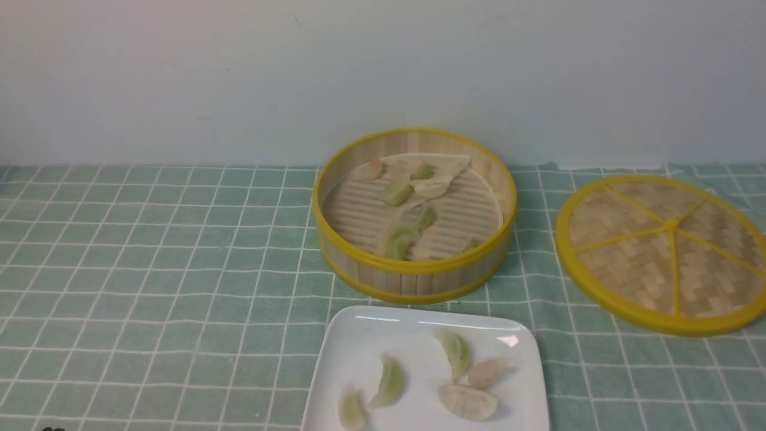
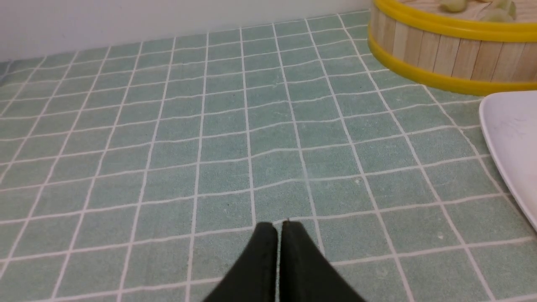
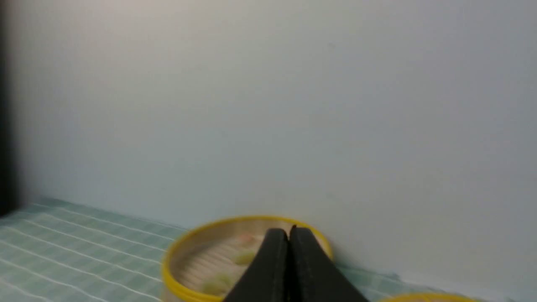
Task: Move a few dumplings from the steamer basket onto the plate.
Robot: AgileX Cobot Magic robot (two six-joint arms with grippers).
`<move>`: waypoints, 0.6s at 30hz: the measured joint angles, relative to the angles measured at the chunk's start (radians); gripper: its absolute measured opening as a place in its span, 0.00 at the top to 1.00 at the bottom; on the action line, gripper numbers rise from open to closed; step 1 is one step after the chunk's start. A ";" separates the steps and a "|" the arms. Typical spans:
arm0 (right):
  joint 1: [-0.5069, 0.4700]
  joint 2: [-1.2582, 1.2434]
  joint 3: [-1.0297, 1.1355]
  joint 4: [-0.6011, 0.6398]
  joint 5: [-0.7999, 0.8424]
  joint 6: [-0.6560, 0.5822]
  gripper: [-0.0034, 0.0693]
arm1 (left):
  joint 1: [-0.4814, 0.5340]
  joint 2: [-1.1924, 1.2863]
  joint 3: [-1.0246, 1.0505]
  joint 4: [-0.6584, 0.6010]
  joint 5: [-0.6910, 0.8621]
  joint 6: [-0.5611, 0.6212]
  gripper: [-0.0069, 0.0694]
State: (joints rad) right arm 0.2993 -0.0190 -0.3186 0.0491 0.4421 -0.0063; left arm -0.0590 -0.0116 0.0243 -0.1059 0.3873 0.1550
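A: Nearest us, the white plate point(image 1: 431, 359) on the checked cloth point(image 1: 179, 269). We count five dumplings point(image 1: 390, 381) on it: three clustered toward the right, two more toward the left.

B: Colours?

A: Mostly pale green; in the cluster, one pinkish and one whitish.

B: And the basket point(image 1: 419, 281)?

A: Just beyond the plate, upright. We see more dumplings inside, some grouped at the back, others by the near rim, on a slatted floor. The lid point(image 1: 640, 269), woven and yellow-rimmed, lies to the right, apart from the basket. A pale wall point(image 1: 383, 72) stands behind.

B: The hands?

A: Left gripper point(image 2: 277, 225): narrow, fingertips together, over the cloth. Right gripper point(image 3: 288, 230): narrow too, its tips together; in its wrist view we see them overlap the basket.
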 joint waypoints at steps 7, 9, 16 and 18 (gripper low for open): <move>-0.308 0.000 0.282 -0.018 0.001 -0.001 0.97 | 0.000 0.000 0.000 0.001 0.000 0.000 0.92; -0.345 0.002 0.328 -0.018 -0.004 0.001 0.97 | 0.000 0.000 0.000 0.001 -0.001 0.000 0.92; -0.360 0.002 0.339 -0.018 -0.061 0.001 0.97 | 0.000 0.000 0.000 0.001 -0.001 0.000 0.92; -0.360 0.002 0.339 -0.015 -0.061 0.001 0.97 | 0.000 0.000 0.000 0.001 -0.001 0.000 0.92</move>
State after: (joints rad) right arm -0.0611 -0.0169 0.0201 0.0341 0.3808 -0.0055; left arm -0.0590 -0.0116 0.0243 -0.1051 0.3863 0.1550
